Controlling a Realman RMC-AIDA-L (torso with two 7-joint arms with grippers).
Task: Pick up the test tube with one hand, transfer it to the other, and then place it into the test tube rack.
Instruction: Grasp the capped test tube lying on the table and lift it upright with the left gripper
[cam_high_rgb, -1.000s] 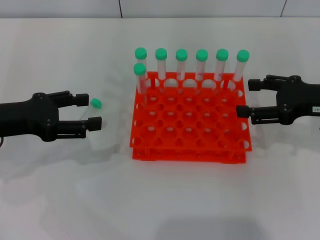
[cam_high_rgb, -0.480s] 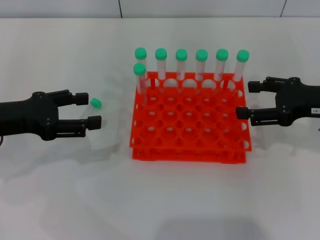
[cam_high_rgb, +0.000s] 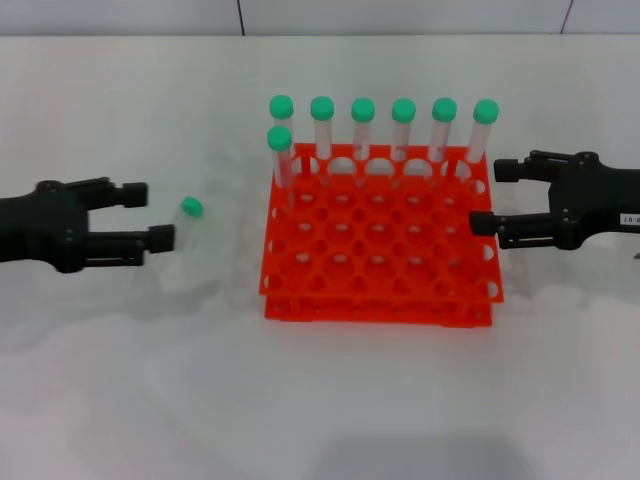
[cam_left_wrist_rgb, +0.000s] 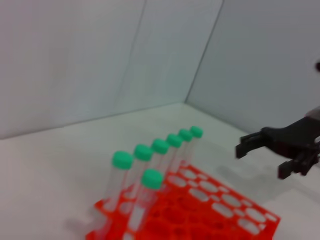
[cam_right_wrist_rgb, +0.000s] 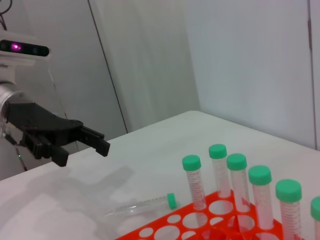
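Left end effector (cam_high_rgb: 145, 214) hangs spread wide and empty over the tabletop (cam_high_rgb: 320, 400), the test tube (cam_high_rgb: 186, 232) lying flat just off its fingertips at 3 o'clock, green cap up toward 12. Right end effector (cam_high_rgb: 490, 197) is parted too, gripping nothing, hovering at the test tube rack (cam_high_rgb: 378, 245) edge, 3 o'clock side.

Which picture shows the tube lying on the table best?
The right wrist view: the tube shows whole, from clear tip to green cap. The head view shows mostly its cap; the clear body is faint. The left wrist view does not show it.
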